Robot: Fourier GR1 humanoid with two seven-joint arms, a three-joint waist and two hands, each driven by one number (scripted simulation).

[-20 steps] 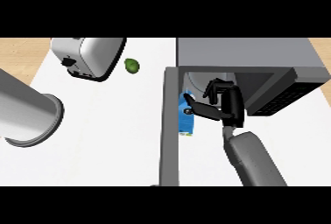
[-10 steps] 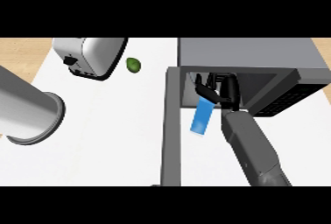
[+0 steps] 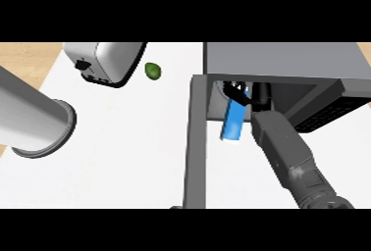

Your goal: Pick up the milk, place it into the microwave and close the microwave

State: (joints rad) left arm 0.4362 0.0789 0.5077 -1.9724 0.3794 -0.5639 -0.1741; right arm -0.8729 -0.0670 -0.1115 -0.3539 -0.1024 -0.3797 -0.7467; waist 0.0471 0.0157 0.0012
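Right hand [image 3: 246,94] reaching into the open microwave [image 3: 290,61] at upper right of frame, black fingers curled round the top of the milk [image 3: 233,122]. Milk a blue and white carton, tilted, upper end inside the microwave mouth under the hand, lower end sticking out over the front edge toward frame centre. Grey right forearm [image 3: 290,157] running from lower right of frame up to the hand. Microwave door [image 3: 197,142] swung open, seen edge-on as a dark grey bar running from the microwave's left corner down to the lower edge of frame, just left of the milk. Dark keypad panel [image 3: 330,110] at the microwave's right side.

Big grey cylinder standing on the counter at left of frame, close to the camera, rimmed base facing right; left hand not seen anywhere.

Toaster [image 3: 105,61] at upper left, silver with black trim, tilted in view. Small green fruit, maybe a lime [image 3: 153,70], just right of the toaster, apart from it and well left of the microwave. White counter [image 3: 123,166] under everything, wooden floor strip [image 3: 25,56] at far upper left.
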